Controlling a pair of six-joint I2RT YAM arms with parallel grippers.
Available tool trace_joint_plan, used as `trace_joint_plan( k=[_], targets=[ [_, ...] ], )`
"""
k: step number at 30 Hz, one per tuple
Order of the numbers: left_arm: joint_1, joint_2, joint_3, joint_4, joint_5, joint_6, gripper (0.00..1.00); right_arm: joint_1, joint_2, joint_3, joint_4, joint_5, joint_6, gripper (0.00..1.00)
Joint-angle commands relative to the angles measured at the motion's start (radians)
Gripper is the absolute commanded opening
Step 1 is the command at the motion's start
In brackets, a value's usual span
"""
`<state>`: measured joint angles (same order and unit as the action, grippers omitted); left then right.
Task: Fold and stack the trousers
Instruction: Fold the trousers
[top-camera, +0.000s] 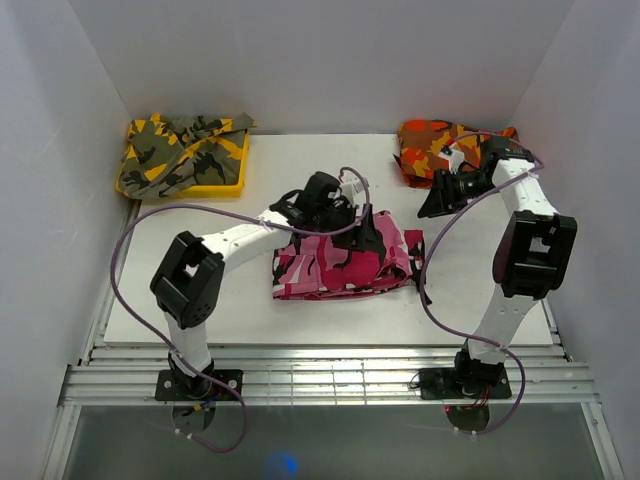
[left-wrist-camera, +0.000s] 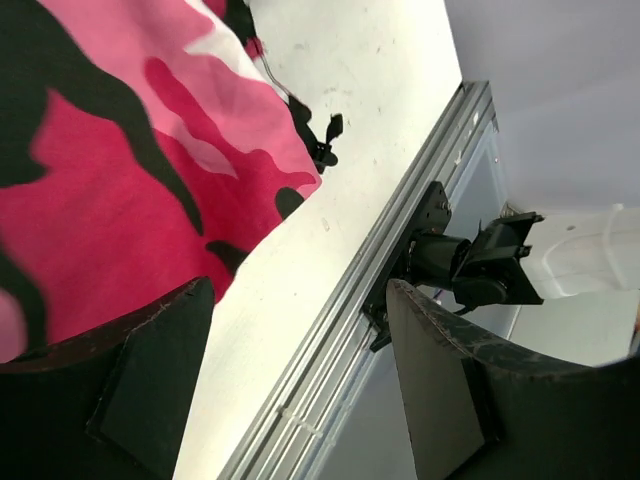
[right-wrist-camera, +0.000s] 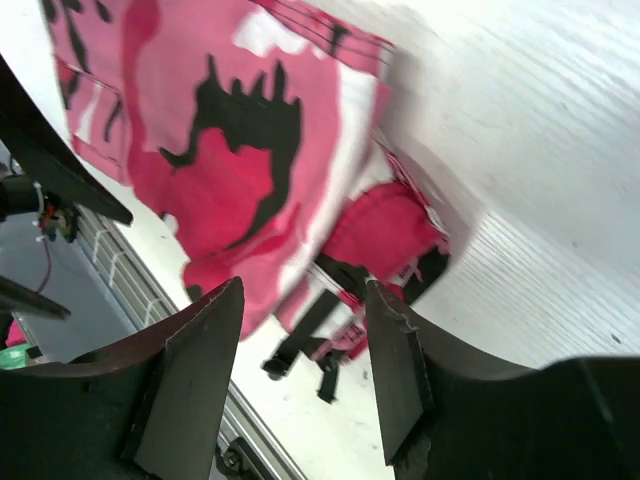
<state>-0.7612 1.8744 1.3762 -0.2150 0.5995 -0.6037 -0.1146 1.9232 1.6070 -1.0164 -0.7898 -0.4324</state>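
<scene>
The trousers (top-camera: 340, 265), pink, white and black camouflage, lie folded in a compact bundle at the middle of the table. My left gripper (top-camera: 365, 235) hovers over their right half. In the left wrist view it (left-wrist-camera: 300, 380) stands open with nothing between its fingers (left-wrist-camera: 150, 390), and the cloth (left-wrist-camera: 120, 180) lies beyond them. My right gripper (top-camera: 435, 200) hangs raised, up and to the right of the bundle. From the right wrist it (right-wrist-camera: 305, 370) is open and empty, above the trousers (right-wrist-camera: 250, 130) and their black straps (right-wrist-camera: 310, 335).
A yellow tray (top-camera: 180, 190) at the back left holds a yellow-olive camouflage garment (top-camera: 185, 145). An orange-red camouflage garment (top-camera: 430, 145) lies at the back right, just behind the right arm. A metal rail (top-camera: 330, 375) runs along the table's near edge.
</scene>
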Motion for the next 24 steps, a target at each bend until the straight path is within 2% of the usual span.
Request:
trace_joint_plan(
  k=[1, 6, 12, 17, 24],
  targets=[
    [0.095, -0.113, -0.023, -0.052, 0.043, 0.091, 0.80, 0.062, 0.012, 0.047, -0.054, -0.048, 0.085, 0.58],
    [0.271, -0.201, -0.065, -0.150, 0.066, 0.222, 0.85, 0.147, 0.069, 0.030, -0.008, 0.064, 0.144, 0.57],
    [0.408, -0.268, -0.095, -0.210, 0.077, 0.286, 0.87, 0.210, 0.115, 0.021, 0.084, 0.168, 0.219, 0.59],
    [0.464, -0.302, -0.118, -0.205, 0.089, 0.269, 0.88, 0.243, 0.155, 0.036, 0.116, 0.253, 0.253, 0.59],
    [0.476, -0.297, -0.143, -0.193, 0.091, 0.251, 0.87, 0.253, 0.142, 0.045, 0.134, 0.354, 0.277, 0.57]
  ],
)
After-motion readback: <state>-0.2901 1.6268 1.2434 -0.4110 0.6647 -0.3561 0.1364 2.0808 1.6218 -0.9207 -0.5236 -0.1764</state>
